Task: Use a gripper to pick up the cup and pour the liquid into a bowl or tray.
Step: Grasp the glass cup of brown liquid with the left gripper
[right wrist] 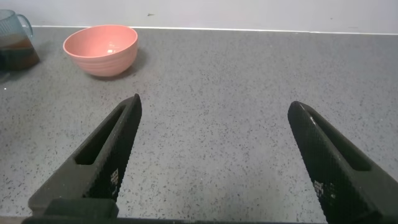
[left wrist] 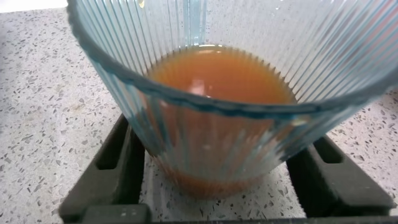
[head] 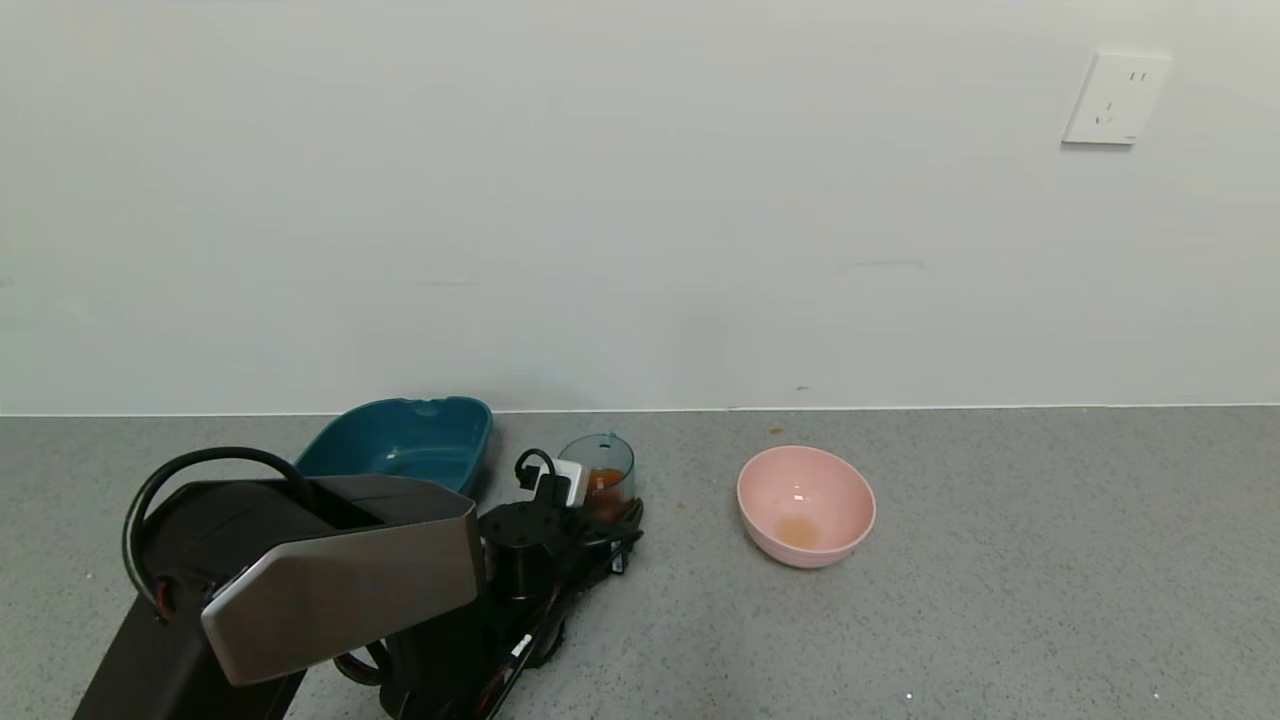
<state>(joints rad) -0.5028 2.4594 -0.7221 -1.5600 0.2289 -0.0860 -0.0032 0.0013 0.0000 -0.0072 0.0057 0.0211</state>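
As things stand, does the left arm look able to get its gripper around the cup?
Probably yes. The left gripper already has a finger on each side of the cup, which stands upright on the counter with liquid inside. Nothing stands between them; whether the fingers touch the cup is unclear.

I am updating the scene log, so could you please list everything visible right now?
cup: one, translucent blue-green, ribbed, on the counter between the left gripper's fingers
liquid: reddish-brown, fills the cup's lower part
tray: one, dark teal, by the wall, left of the cup
pink bowl: one, faint orange stain inside, right of the cup
counter: one, grey speckled
wall socket: one, white, upper right of the wall
left gripper: black, fingers either side of the cup's base
right gripper: black, open, hangs over bare counter
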